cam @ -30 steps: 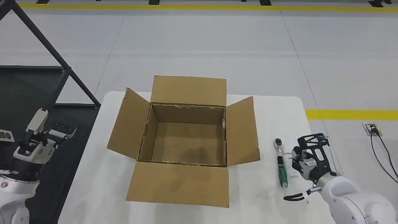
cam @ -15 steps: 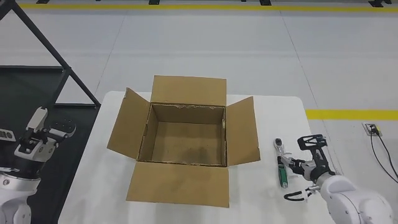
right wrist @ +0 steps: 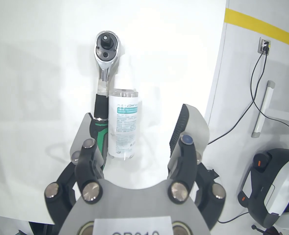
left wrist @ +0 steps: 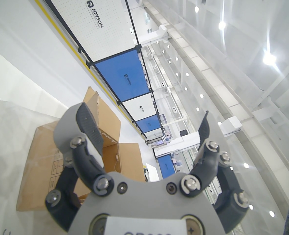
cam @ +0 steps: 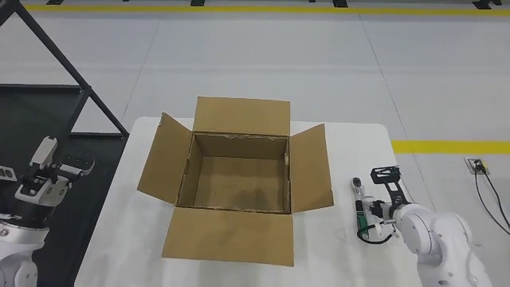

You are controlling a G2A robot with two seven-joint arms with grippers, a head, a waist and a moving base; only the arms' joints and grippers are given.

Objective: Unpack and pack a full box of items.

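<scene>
**Two items between the spread right jaws, beside the open box**

Two things lie on the white table (cam: 143,231) near its right edge: a wrench (right wrist: 102,91) and a bottle (right wrist: 123,128). From above, the wrench (cam: 359,201) has its long axis running from the near side to the far side. Its chrome head points away from the robot and its green and black handle points back toward the robot. The bottle lies on its side, parallel to the wrench and just beside the handle, on the side toward the table's right edge. The two look to be touching. Which end of the bottle is the cap cannot be told.

The right gripper (right wrist: 134,121) sits low over the near ends of both items with its jaws wide apart, gripping nothing. The bottle lies in the gap between them. One finger (right wrist: 85,133) overlaps the wrench's handle, though contact cannot be judged. The other finger stands well apart from the bottle on its outer side. In the top view this gripper (cam: 381,206) is just right of the wrench.

A cardboard box (cam: 239,179) stands mid-table, left of the wrench, with all four flaps folded outward and its cardboard floor showing.

The left gripper (cam: 44,167) hangs beyond the table's left edge. Its wrist view shows the jaws (left wrist: 144,116) spread apart and holding nothing, aimed upward past the box (left wrist: 48,162).
</scene>
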